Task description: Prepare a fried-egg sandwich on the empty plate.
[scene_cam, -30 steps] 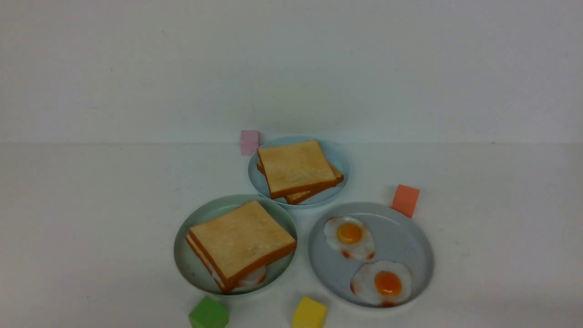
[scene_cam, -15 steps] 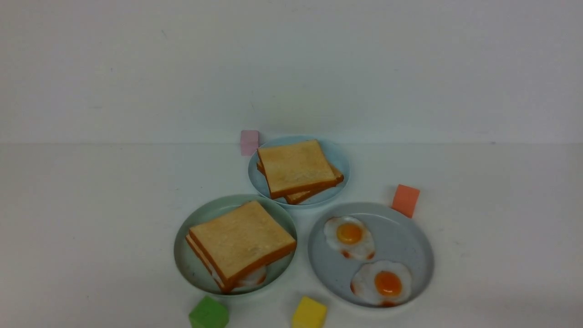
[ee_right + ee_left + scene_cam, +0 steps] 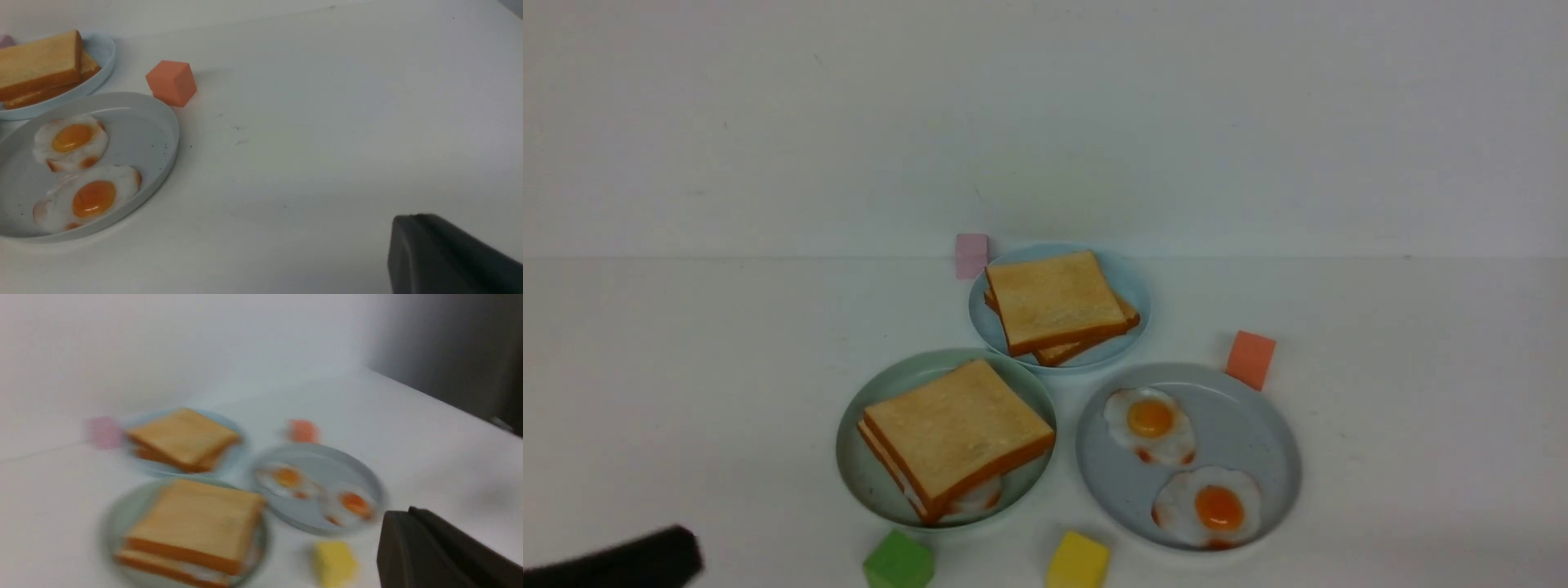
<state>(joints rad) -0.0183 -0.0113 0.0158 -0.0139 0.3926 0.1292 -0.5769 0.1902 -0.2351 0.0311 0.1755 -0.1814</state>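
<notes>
The fried-egg sandwich [image 3: 956, 437] lies on the mint-green plate [image 3: 851, 461]: two toast slices with egg white peeking out at the near edge. The left wrist view shows the sandwich [image 3: 196, 526] and its plate [image 3: 109, 522] blurred. The dark tip of my left gripper [image 3: 682, 555] shows at the bottom left of the front view, well apart from the plate. In its wrist view the left gripper [image 3: 402, 514] is shut with nothing in it. My right gripper [image 3: 408, 219] is shut and empty over bare table, right of the egg plate, and is out of the front view.
A grey-blue plate [image 3: 1245, 425] holds two fried eggs [image 3: 1149, 423] [image 3: 1209, 506]. A light-blue plate [image 3: 1131, 282] behind carries an egg-less toast stack [image 3: 1054, 304]. Cubes stand around: pink [image 3: 971, 255], orange [image 3: 1250, 358], green [image 3: 897, 562], yellow [image 3: 1077, 562].
The left gripper's dark tip has come into the front view at the bottom left. Plates, food and cubes have not moved.
</notes>
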